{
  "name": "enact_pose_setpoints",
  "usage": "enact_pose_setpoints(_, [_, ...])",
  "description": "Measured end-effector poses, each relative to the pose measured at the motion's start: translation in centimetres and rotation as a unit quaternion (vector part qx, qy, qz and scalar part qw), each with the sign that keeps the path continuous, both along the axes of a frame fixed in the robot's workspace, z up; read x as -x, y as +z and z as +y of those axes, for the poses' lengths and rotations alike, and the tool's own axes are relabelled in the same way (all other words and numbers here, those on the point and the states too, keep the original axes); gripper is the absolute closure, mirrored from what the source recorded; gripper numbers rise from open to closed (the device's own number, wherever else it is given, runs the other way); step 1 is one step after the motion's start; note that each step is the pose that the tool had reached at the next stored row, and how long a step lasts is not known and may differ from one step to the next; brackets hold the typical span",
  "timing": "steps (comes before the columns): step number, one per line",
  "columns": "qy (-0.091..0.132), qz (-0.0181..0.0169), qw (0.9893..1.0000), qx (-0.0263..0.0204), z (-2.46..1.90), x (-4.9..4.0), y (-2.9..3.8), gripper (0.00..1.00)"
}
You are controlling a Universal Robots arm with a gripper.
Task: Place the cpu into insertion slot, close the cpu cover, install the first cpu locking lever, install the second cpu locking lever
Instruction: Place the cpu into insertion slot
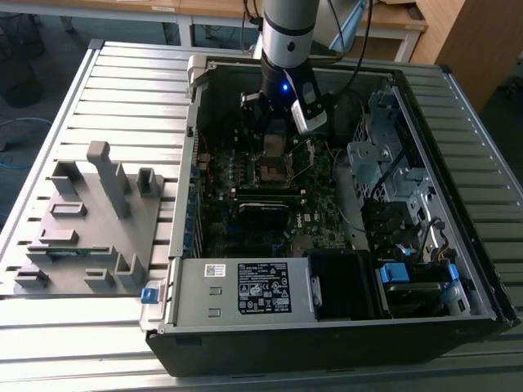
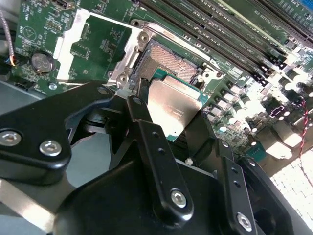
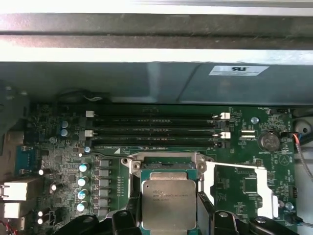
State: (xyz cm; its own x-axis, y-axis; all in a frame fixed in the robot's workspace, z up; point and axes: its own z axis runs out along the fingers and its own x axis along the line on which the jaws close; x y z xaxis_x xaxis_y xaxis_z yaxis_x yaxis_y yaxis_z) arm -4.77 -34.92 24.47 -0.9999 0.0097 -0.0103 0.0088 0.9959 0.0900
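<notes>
A grey slatted desk (image 1: 122, 90) carried an open computer case (image 1: 343, 327); the arm (image 1: 288, 33) reached down into it, over the green board (image 1: 245, 220); the hand (image 1: 274, 147) was clenched on the chip (image 2: 173, 103), its fingers (image 2: 142, 95) on two opposite edges; the chip hung flat just above the socket (image 2: 168, 61), not yet seated, its edges roughly square to the rim; part of the socket lay bare beyond it; long memory slots (image 3: 156, 129) ran close along that far side.
</notes>
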Motion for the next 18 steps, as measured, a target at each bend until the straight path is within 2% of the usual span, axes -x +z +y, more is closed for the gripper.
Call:
enact_pose_setpoints(7, [0.001,-0.0001,1.0000,0.0000,0.00,0.04,-0.82,0.46])
enact_pose_setpoints(18, [0.001,-0.0001,1.0000,0.0000,0.00,-0.14,-1.09,0.46])
